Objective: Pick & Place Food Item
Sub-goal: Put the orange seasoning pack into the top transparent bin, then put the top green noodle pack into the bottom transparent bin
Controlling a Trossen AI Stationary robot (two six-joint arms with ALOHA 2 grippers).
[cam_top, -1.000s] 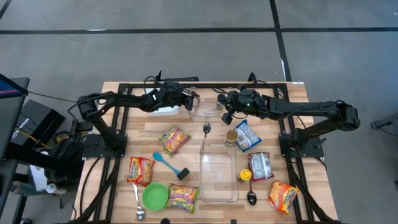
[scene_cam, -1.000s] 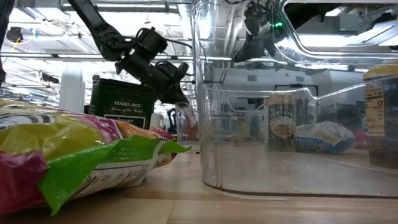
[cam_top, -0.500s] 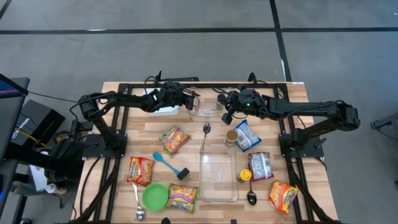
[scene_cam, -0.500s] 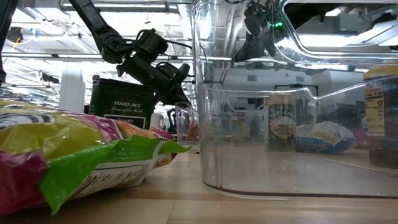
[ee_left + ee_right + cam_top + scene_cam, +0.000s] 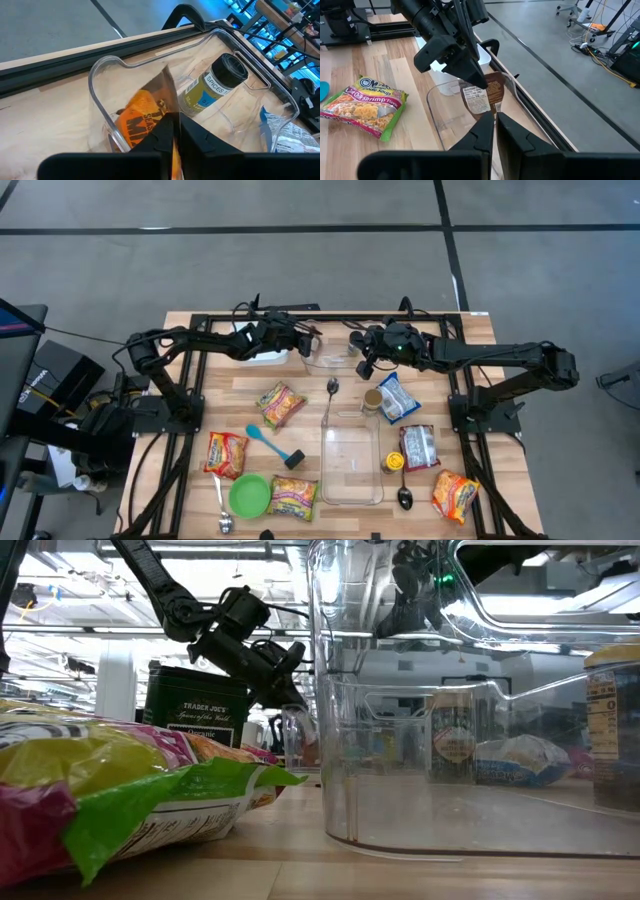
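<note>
The brown-and-orange seasoning packet (image 5: 482,97) is found hanging upright inside the small clear container (image 5: 432,100) at the bench's back edge, near the middle. It is pinched by its top edge between the fingers of the left gripper (image 5: 476,80), which is poised over the container's rim. From the left wrist view an orange sliver of the packet is seen between jaws that are clenched on it. Over the last second, only a slight shift of the left gripper was noted, and none in the last half second; the packet has remained within the container walls. Lowering is therefore judged to be complete or nearly so, with release not yet seen. Whether the packet's lower edge touches the container floor cannot be told. The right gripper (image 5: 362,365) is held just beside the container, its jaws closed on nothing. A noodle packet (image 5: 367,105) lies nearer the bench's middle, untouched.
</note>
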